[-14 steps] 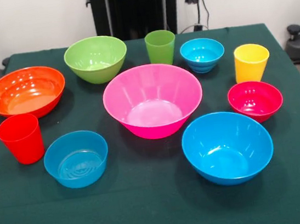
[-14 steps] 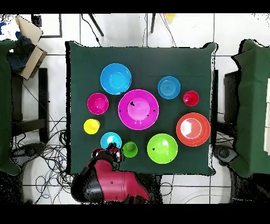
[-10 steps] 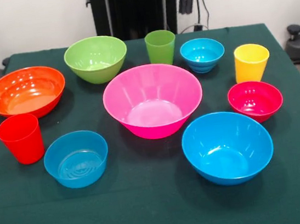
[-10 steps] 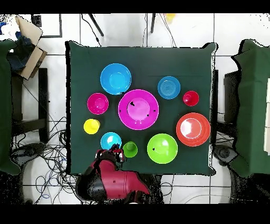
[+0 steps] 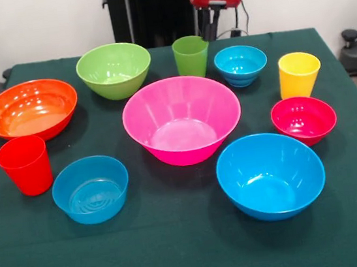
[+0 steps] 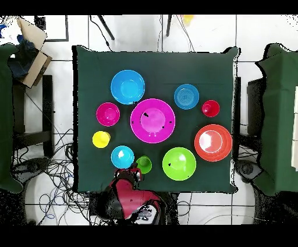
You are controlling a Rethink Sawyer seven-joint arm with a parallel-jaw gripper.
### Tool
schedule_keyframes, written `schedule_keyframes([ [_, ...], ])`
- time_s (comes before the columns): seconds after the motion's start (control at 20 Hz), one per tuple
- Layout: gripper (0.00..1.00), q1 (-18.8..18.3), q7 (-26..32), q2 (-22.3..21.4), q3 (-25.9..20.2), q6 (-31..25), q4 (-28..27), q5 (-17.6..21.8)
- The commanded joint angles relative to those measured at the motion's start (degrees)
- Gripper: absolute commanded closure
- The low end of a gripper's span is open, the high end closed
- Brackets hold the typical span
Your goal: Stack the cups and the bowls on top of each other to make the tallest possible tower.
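Nothing stacked yet: every piece sits apart on the green cloth-covered table (image 5: 181, 251). At the centre is the biggest glossy pink plastic bowl (image 5: 182, 119), open side up. Looking from the front, the large glossy blue plastic bowl (image 5: 270, 175) sits near its right front. The small translucent blue plastic bowl (image 5: 91, 188) sits to its left front, with the red plastic tumbler (image 5: 25, 165) just beside that. Further back on the left is the glossy orange plastic bowl (image 5: 30, 109). The lime green plastic bowl (image 5: 114, 70) and the green plastic tumbler (image 5: 191, 56) stand along the far side. The small cyan plastic bowl (image 5: 240, 65) is right of the green tumbler. The yellow plastic tumbler (image 5: 299, 73) and the small magenta-red plastic bowl (image 5: 304, 119) hold the right side.

The red and black gripper (image 5: 215, 18) hangs at the far edge, behind and between the green tumbler and the cyan bowl. I can't tell whether it is released or clenched.
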State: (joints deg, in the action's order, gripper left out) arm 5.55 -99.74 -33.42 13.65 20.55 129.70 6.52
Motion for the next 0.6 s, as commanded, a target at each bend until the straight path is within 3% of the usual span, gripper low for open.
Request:
schedule_keyframes([
  [0.05,1.00,1.2,-11.9,10.2,-2.8,7.3,-1.7,0.4],
  [0.6,1.00,1.2,-12.1,15.3,-2.6,13.3,-2.7,-0.1],
])
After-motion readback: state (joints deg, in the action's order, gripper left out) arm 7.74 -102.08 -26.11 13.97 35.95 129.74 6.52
